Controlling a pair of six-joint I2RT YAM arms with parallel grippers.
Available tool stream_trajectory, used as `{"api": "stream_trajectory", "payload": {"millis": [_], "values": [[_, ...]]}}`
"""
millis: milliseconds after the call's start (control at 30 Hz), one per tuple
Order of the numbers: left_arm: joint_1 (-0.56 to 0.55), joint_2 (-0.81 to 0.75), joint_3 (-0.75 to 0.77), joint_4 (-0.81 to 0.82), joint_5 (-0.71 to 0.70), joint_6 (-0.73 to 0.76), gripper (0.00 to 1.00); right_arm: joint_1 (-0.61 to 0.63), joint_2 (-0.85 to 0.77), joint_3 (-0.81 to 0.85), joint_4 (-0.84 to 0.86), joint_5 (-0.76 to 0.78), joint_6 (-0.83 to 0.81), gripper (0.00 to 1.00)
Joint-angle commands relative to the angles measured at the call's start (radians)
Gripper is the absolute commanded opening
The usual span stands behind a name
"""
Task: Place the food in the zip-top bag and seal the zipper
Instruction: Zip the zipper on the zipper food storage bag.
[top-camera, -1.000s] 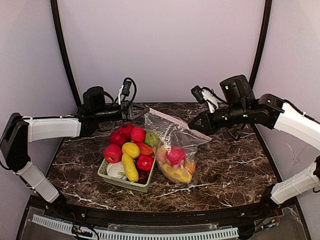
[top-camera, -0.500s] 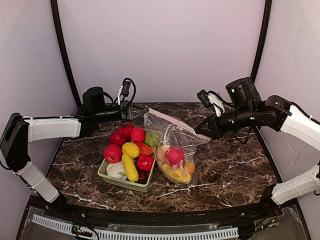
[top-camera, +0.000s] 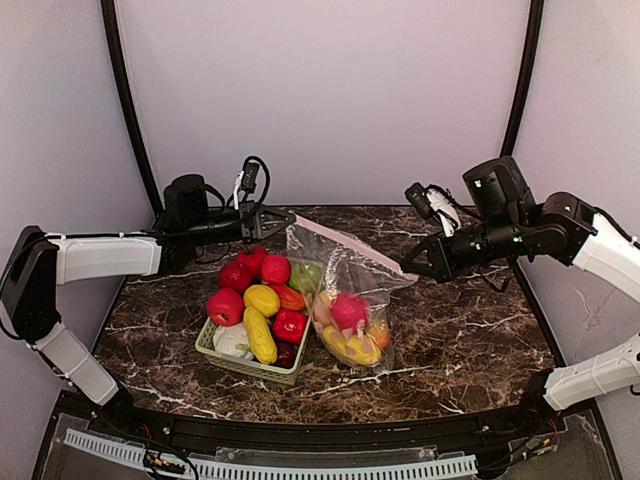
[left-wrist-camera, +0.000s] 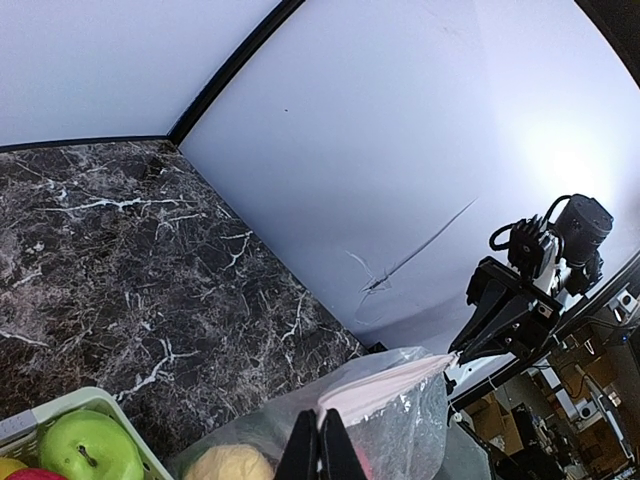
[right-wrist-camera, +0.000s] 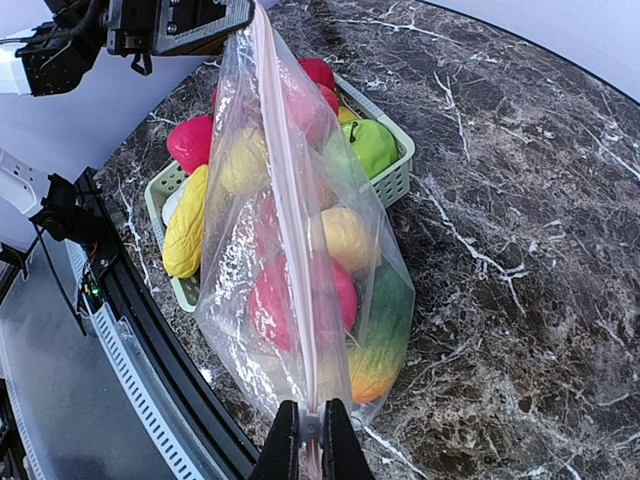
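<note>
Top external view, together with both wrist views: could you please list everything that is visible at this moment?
table: one, dark marble with white veins, under everything.
basket: one, pale green, slatted, on the table left of centre.
food in basket: roughly ten pieces, red, yellow, green, white, orange, heaped in the basket.
zip-top bag: one, clear with pale dots, beside the basket on its right, bottom on the table, top held up.
food in bag: several pieces, red, yellow, tan, orange-green, at the bag's bottom.
zipper: one, pink strip, stretched between the two hands along the bag's top.
left hand: one, black, shut on the zipper's left end.
right hand: one, black, shut on the zipper's right end.
</note>
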Motion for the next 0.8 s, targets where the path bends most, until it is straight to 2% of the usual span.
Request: {"api": "stream_trajectory", "payload": {"millis": [0,700,733,767], "values": [[0.031,-0.040,-0.014,0.045,-0.032,-0.003,0.01,-0.009,-0.026,-0.017,-0.071,0.004,0.017,0.00],[0.036,-0.040,-0.014,0.046,-0.010,-0.006,0.02,-0.010,-0.051,-0.017,-0.080,0.001,0.027,0.00],[0.036,-0.039,-0.010,0.044,-0.004,-0.006,0.10,-0.010,-0.047,-0.016,-0.074,-0.003,0.026,0.06],[0.036,-0.040,-0.008,0.042,0.007,-0.006,0.18,-0.010,-0.044,-0.014,-0.069,-0.006,0.024,0.17]]}}
